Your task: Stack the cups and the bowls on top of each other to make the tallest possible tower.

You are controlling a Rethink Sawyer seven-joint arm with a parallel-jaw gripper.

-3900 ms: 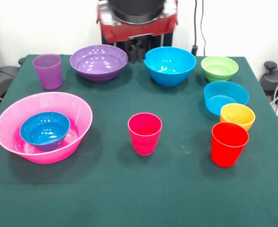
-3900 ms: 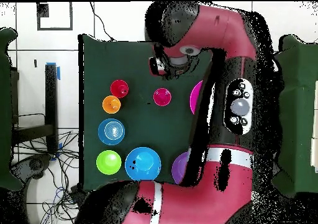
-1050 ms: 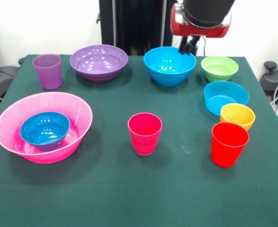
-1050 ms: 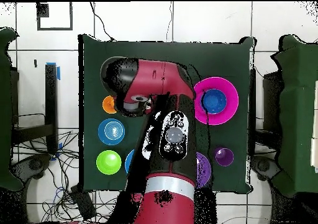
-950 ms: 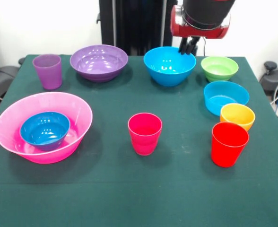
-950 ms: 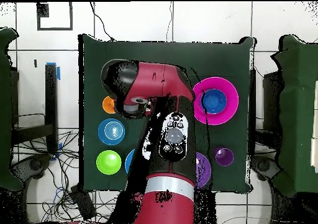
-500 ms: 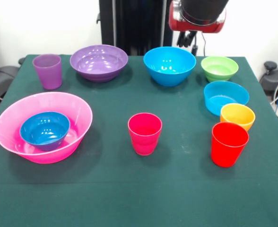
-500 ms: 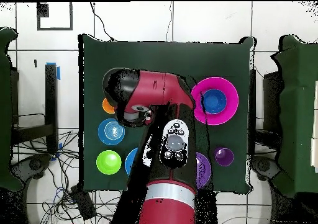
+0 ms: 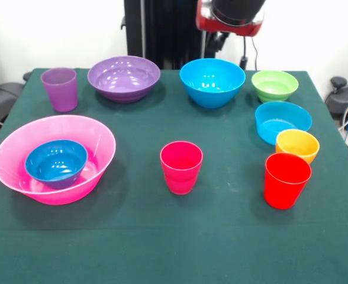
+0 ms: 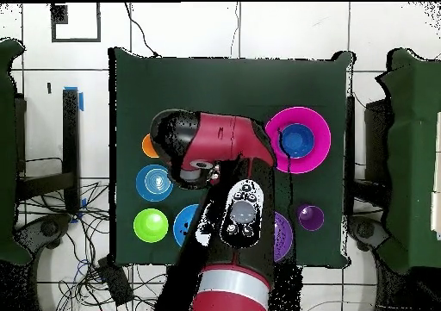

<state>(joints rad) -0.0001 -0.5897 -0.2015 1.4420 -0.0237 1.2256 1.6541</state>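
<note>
A: Gripper [image 9: 216, 42] status? You've got it high over the middle of the table, in front of the large blue bowl [image 9: 212, 81].

B: It's pinched shut.

A: Bowls?

B: Small dark blue bowl [image 9: 56, 163] sits inside the huge pink bowl [image 9: 94, 139], front-left. Purple bowl [image 9: 123, 77] stands apart at the back. Magenta cup [image 9: 181, 167] mid-table; red cup [image 9: 287, 180] touches the orange bowl [image 9: 297, 145].

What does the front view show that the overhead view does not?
Only the front view shows the magenta cup and the red cup; from above the arm covers them. Only the overhead view shows the arm's full length and the tiled floor. Both show the pink bowl holding the small blue bowl, and the green bowl.
</note>
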